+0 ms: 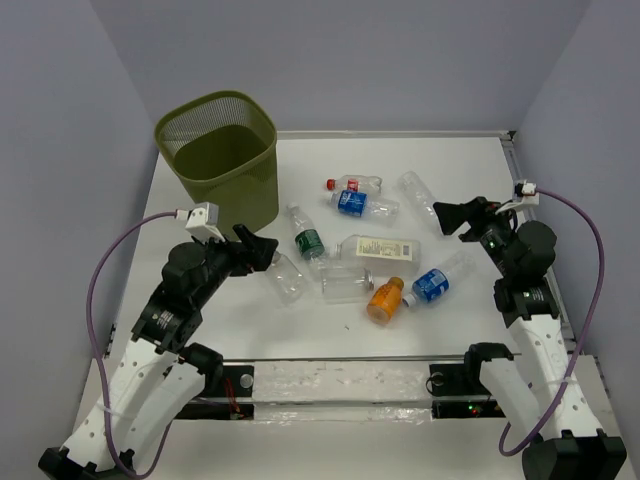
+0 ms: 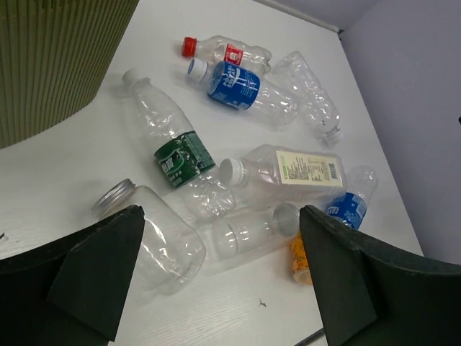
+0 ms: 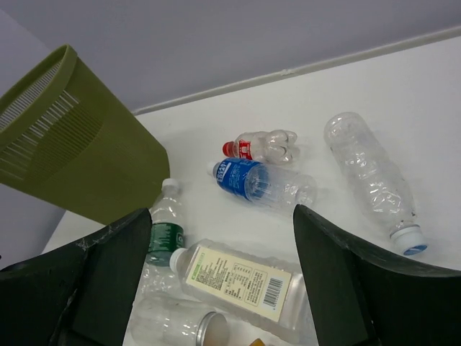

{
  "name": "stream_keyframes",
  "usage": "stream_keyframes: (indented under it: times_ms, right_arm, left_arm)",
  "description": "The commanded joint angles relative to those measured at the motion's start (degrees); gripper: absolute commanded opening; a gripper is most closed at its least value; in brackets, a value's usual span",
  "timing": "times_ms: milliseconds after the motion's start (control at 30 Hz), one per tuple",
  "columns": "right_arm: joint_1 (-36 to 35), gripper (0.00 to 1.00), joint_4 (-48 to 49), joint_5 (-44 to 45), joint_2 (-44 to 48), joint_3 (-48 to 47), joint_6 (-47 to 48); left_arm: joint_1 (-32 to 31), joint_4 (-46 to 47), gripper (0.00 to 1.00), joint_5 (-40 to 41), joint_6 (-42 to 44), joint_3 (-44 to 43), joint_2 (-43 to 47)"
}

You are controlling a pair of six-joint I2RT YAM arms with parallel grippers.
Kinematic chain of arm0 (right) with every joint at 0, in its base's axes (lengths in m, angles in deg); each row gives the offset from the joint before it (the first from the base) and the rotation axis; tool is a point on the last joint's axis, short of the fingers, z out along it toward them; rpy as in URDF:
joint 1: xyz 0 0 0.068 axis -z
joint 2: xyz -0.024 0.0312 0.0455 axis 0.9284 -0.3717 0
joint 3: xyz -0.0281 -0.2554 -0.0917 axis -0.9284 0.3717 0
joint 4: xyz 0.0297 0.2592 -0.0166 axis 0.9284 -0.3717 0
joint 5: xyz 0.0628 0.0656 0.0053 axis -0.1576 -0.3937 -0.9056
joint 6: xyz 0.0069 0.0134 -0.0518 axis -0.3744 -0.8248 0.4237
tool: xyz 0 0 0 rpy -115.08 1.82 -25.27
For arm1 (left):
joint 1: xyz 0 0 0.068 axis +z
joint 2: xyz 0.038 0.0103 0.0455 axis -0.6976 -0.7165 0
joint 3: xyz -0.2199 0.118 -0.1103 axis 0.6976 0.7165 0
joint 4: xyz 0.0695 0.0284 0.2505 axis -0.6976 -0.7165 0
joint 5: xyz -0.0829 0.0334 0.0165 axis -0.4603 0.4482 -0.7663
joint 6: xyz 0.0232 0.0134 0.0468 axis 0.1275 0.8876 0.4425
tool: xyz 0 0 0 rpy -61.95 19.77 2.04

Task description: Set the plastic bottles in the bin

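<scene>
Several plastic bottles lie on the white table [image 1: 440,160]: a red-capped one [image 1: 352,184], a blue-labelled one [image 1: 362,204], a crumpled clear one [image 1: 418,190], a green-labelled one [image 1: 305,238], a white-labelled one [image 1: 378,247], two clear jars [image 1: 288,278] [image 1: 347,282], an orange one [image 1: 385,298] and a second blue-labelled one [image 1: 435,282]. The olive-green mesh bin [image 1: 215,155] stands upright at the back left. My left gripper [image 1: 258,248] is open and empty above the left clear jar [image 2: 155,234]. My right gripper [image 1: 450,217] is open and empty, right of the pile, above the table.
A metal rail [image 1: 515,160] runs along the table's right edge. A clear strip [image 1: 340,385] lies along the near edge between the arm bases. Grey walls close in the back and both sides. The bin [image 2: 50,58] fills the left wrist view's upper left.
</scene>
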State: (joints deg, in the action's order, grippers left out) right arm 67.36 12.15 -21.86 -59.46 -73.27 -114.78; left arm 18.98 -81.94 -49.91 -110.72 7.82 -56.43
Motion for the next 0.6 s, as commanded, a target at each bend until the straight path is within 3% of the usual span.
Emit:
stream_keyframes:
  times_ms: [0,200,367,567]
  right_arm:
    - [0.20,0.85,1.73,-1.59,-0.15,-0.64,-0.05]
    - [0.20,0.85,1.82,-2.20,-2.35,-0.81,-0.05]
    - [0.20,0.85,1.73,-3.34,-3.32,-0.90,-0.14]
    - [0.20,0.85,1.81,-4.31,-4.10,-0.81,-0.22]
  left_arm:
    - [0.29,-5.09,0.99,1.06,-2.23,-1.94,-0.51]
    - [0.29,-8.45,0.99,-0.33,-5.22,-0.98,-7.09]
    - [0.29,-5.99,0.99,-1.83,-7.85,1.83,-15.70]
    - [0.03,1.30,0.99,1.24,-12.59,5.87,-19.58]
